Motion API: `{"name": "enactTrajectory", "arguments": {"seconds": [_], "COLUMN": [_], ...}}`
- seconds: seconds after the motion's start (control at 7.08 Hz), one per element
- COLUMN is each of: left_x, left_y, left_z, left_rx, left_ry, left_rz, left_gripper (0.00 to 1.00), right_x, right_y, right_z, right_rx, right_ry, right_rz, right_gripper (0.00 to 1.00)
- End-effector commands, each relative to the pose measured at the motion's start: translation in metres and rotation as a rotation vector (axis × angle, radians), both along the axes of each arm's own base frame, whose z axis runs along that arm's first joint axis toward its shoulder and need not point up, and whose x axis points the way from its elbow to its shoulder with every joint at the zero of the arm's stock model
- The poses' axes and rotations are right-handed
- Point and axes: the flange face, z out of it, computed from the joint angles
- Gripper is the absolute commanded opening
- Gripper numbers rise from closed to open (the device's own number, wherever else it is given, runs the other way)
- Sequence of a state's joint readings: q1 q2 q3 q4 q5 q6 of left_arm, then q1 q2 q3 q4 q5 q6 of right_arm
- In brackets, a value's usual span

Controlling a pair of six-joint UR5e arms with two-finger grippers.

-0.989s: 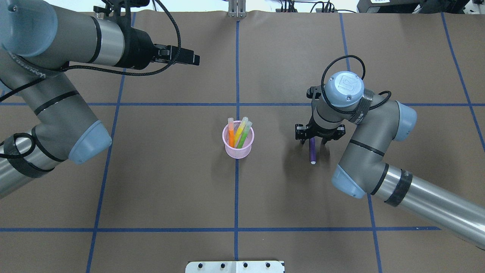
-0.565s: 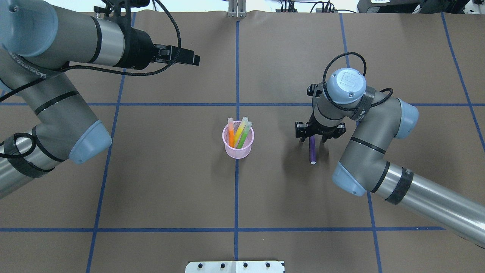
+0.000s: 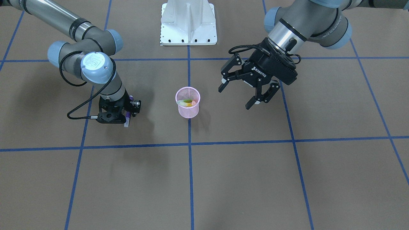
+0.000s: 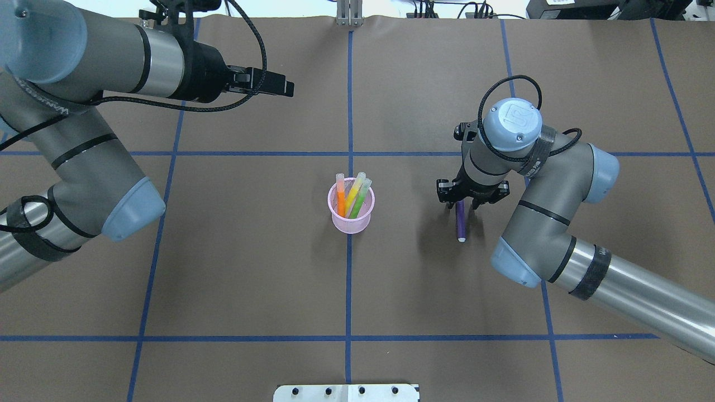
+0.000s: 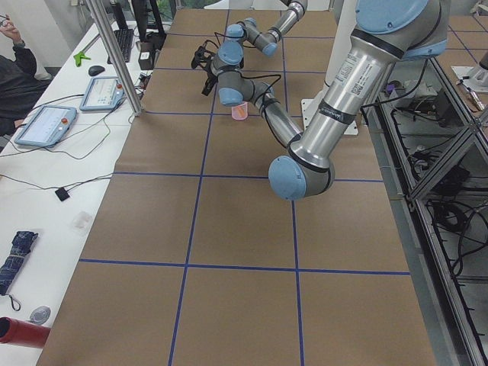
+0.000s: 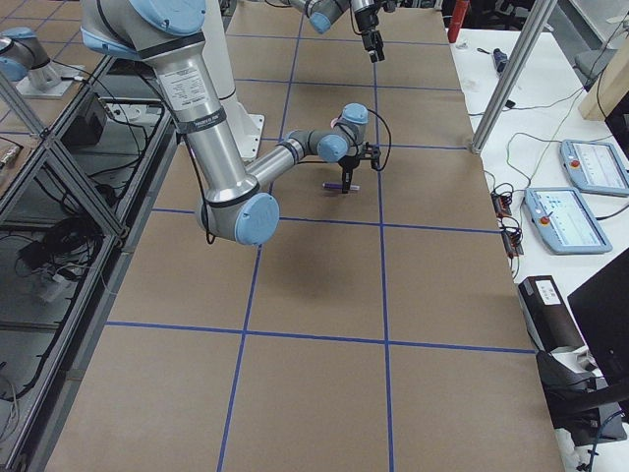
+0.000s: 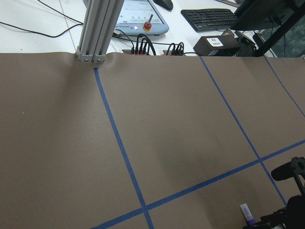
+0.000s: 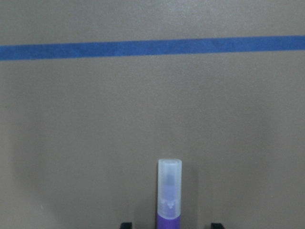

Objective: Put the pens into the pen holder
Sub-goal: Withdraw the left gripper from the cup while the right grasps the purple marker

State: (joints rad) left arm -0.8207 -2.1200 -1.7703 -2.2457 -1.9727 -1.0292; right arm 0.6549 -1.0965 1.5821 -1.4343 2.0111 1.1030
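Observation:
The pink mesh pen holder [image 4: 350,218] stands at the table's centre, also seen from the front [image 3: 188,107], with orange, yellow and green pens [image 4: 353,196] leaning inside. A purple pen [image 4: 461,223] lies flat on the table to its right. My right gripper [image 4: 461,205] points down over the pen's far end, open, one finger on each side. In the right wrist view the pen [image 8: 169,195] lies between the two fingertips without touching them. My left gripper [image 3: 235,97] hangs open and empty above the table, far from the cup.
Brown paper with blue tape lines covers the table [image 4: 251,279]. A white base plate [image 3: 188,22] sits at the robot's edge. A metal post [image 7: 93,33] stands at the far edge, with a keyboard and pendants beyond it. A person sits at the side desk [image 5: 15,84].
The right arm's wrist has shifted slightly while its gripper stayed over the purple pen. The pen, the cup and the left arm have not moved.

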Motion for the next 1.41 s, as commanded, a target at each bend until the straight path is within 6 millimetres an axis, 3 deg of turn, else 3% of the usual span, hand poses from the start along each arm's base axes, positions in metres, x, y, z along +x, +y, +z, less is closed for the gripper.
{"name": "enactTrajectory", "arguments": {"seconds": [0.0,0.14,0.28,0.57,0.85,0.99,1.27], "left_x": [0.0,0.0,0.001,0.001,0.0,0.0,-0.002], "left_y": [0.0,0.0,0.001,0.001,0.001,0.001,0.001], "left_z": [0.0,0.0,0.0,0.0,-0.001,-0.001,-0.002], "left_rx": [0.0,0.0,0.0,0.001,0.001,0.001,0.003], "left_ry": [0.0,0.0,0.0,-0.001,0.001,0.001,0.003], "left_rz": [0.0,0.0,0.002,0.002,0.002,0.002,-0.002], "left_gripper": [0.99,0.99,0.99,0.99,0.99,0.99,0.99], "right_x": [-0.001,-0.001,-0.001,-0.001,0.0,-0.001,0.025], "right_y": [0.0,-0.001,-0.001,-0.001,-0.001,0.0,-0.014], "right_z": [0.001,0.001,0.001,0.001,0.002,0.001,-0.023], "right_rx": [-0.001,0.0,-0.001,-0.005,-0.002,-0.001,0.024], "right_ry": [0.002,0.003,0.003,0.003,0.004,0.002,-0.044], "right_rz": [-0.001,0.001,0.002,0.005,0.002,0.001,0.031], "right_gripper": [0.57,0.56,0.48,0.22,0.15,0.0,0.0]}}
